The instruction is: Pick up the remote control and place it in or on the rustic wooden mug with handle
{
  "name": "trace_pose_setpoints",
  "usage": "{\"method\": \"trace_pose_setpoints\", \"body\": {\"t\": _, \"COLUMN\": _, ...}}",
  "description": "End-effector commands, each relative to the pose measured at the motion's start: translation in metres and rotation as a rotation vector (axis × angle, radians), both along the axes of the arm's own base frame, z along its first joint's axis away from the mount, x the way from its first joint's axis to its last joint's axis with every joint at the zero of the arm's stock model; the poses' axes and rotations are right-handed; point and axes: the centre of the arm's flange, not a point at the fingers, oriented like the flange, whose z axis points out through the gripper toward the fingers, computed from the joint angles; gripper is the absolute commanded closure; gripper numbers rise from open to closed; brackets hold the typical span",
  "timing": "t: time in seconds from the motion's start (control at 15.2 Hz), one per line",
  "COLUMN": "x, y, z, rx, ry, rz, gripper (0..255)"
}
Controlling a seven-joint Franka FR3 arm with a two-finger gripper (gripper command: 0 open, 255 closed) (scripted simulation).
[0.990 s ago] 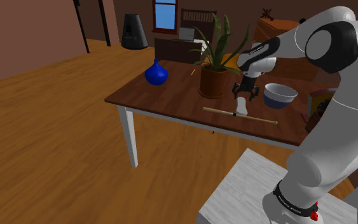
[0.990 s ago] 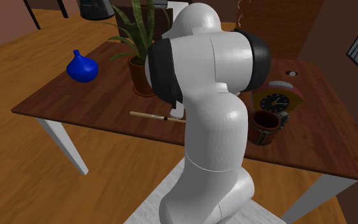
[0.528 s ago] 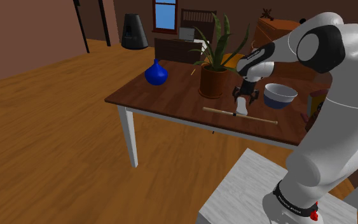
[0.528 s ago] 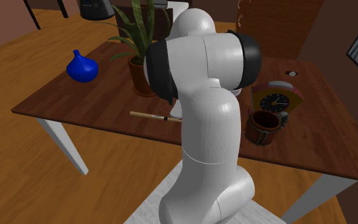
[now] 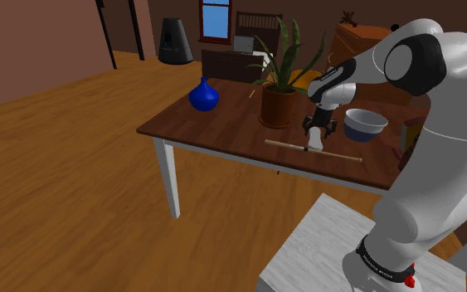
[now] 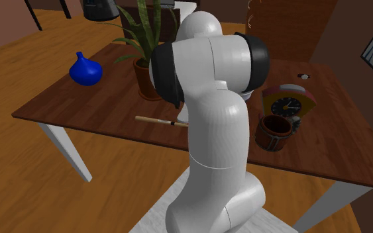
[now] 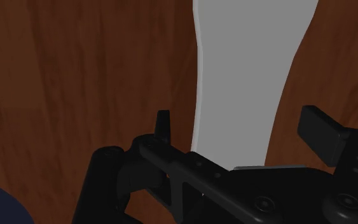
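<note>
A pale grey remote control (image 7: 247,76) lies flat on the dark wooden table (image 5: 223,133). My gripper (image 7: 243,124) is low over it and open. One finger (image 7: 163,124) stands on each side of the remote's narrow waist, with a gap on both sides. In the shoulder view my gripper (image 5: 318,134) points straight down between the potted plant and the bowl. The brown wooden mug with handle (image 6: 274,132) stands near the table's front edge in the second exterior view, beside a clock, well apart from the gripper.
A thin wooden stick (image 5: 313,150) lies just in front of the gripper. A potted plant (image 5: 279,104) and a blue-and-white bowl (image 5: 365,124) flank it closely. A blue vase (image 5: 204,95) sits at the far corner. A round clock (image 6: 288,104) stands behind the mug.
My gripper has come down towards the table over the remote, and the arm's elbow has shifted a little. The objects on the table have not moved.
</note>
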Motion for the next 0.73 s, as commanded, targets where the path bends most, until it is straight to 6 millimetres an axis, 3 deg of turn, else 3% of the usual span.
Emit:
{"method": "trace_pose_setpoints", "body": {"t": 0.0, "x": 0.0000, "y": 0.0000, "z": -0.0001, "rx": 0.000, "ry": 0.000, "rz": 0.000, "gripper": 0}}
{"method": "trace_pose_setpoints", "body": {"t": 0.07, "x": 0.0000, "y": 0.0000, "z": -0.0001, "rx": 0.000, "ry": 0.000, "rz": 0.000, "gripper": 255}}
{"method": "trace_pose_setpoints", "body": {"t": 0.66, "x": 0.0000, "y": 0.0000, "z": -0.0001, "rx": 0.000, "ry": 0.000, "rz": 0.000, "gripper": 255}}
